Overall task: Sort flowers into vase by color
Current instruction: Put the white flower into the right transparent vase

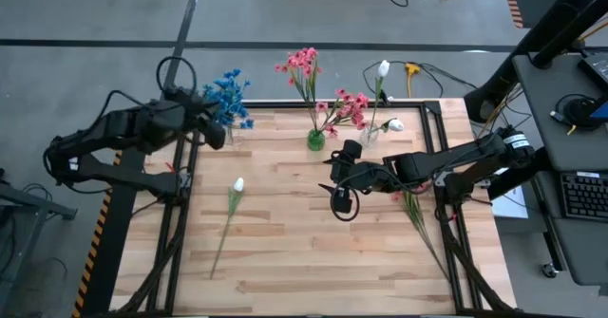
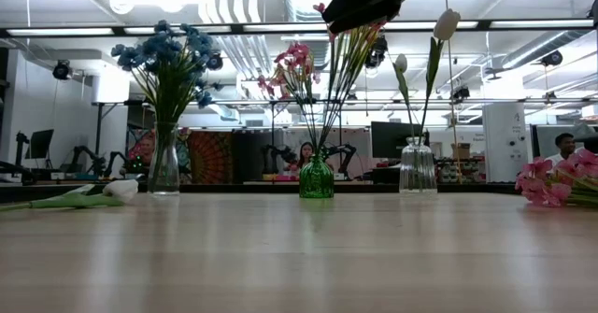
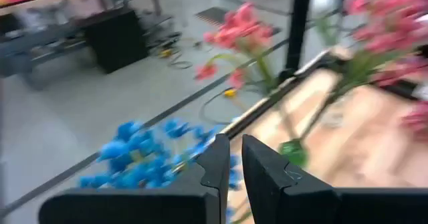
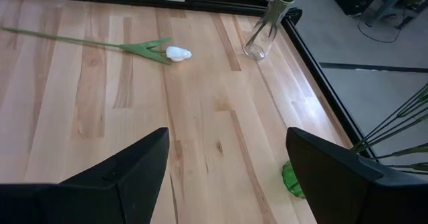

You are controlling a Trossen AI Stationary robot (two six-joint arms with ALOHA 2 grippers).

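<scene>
I am looking down on a wooden desk (image 1: 285, 261) with three vases along its far edge. The flowers are artificial, on long thin green stems: bright blue clusters, pink-red clusters and single white tulip-like buds.

The blue flowers (image 1: 228, 95) are standing in a clear vase (image 2: 164, 168) at the far left of the desk. The pink flowers (image 1: 302, 64) are sitting in a small green vase (image 1: 315, 139) near the middle, their stems fanning out and one cluster leaning toward the right. Two white buds (image 2: 447, 23) are standing upright in a second clear vase (image 2: 417, 167) to the right of the green one.

One white tulip (image 1: 237, 185) is lying loose on the left half of the desk, bud toward the far edge, stem running toward the near edge. A bunch of pink flowers (image 2: 551, 182) is lying on the desk at the right, beside the right arm.

My left gripper (image 3: 231, 160) is hovering just beside the blue blooms with its fingers nearly together, and I am not seeing anything between them. My right gripper (image 1: 340, 183) is hanging above the middle of the desk, in front of the green vase, fingers spread wide and holding nothing.
</scene>
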